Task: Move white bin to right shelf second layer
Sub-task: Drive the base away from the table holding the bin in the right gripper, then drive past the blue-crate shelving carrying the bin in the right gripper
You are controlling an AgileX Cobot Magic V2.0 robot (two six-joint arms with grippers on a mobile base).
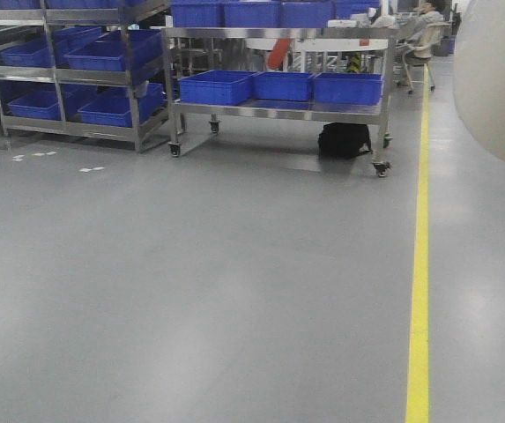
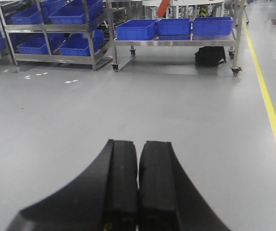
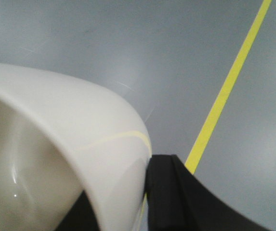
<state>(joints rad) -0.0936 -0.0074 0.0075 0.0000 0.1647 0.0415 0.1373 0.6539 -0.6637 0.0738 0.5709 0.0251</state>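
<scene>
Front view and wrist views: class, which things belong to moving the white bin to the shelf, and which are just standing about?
Job: white bin; right tool, clamped on its rim.
Standing about: blue crates; steel trolley; black bag; yellow floor line; left tool, shut and empty.

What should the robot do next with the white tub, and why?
Probably roll toward the racks: the right gripper is clamped on the rim of the white bin, but the bin hangs over bare floor, and those racks, holding blue crates, stand far off.
</scene>
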